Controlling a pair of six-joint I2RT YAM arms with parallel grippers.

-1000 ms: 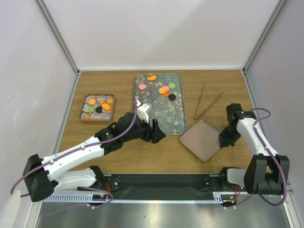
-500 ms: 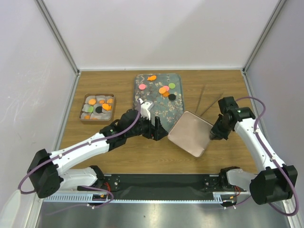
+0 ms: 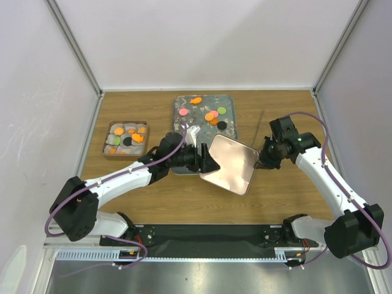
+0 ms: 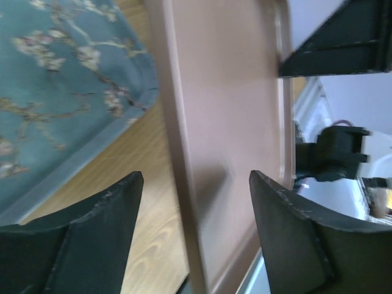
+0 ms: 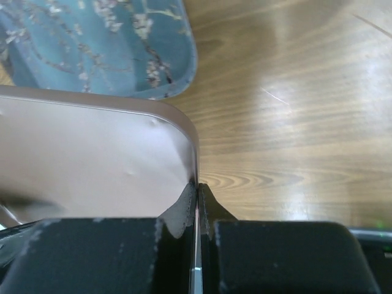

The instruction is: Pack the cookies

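Note:
Several loose cookies point(image 3: 212, 115), orange, pink, green and black, lie at the far end of the floral tray point(image 3: 184, 104). More cookies fill the small square box point(image 3: 127, 139) on the left. My right gripper point(image 3: 262, 162) is shut on the rim of a pink square lid point(image 3: 231, 164) and holds it tilted above the table; in the right wrist view the fingertips point(image 5: 197, 191) pinch the lid point(image 5: 92, 153). My left gripper point(image 3: 206, 162) is open, and the lid's left edge point(image 4: 184, 184) runs between its spread fingers point(image 4: 79, 245).
Metal tongs point(image 3: 264, 125) lie on the wood right of the tray, partly hidden by my right arm. The floral tray's near corner point(image 5: 122, 49) lies just beyond the lid. White walls enclose the table on three sides.
My right gripper has lifted the pink lid off the table, tilted it and carried it left towards the tray. My left gripper has swung right until the lid's edge sits between its fingers.

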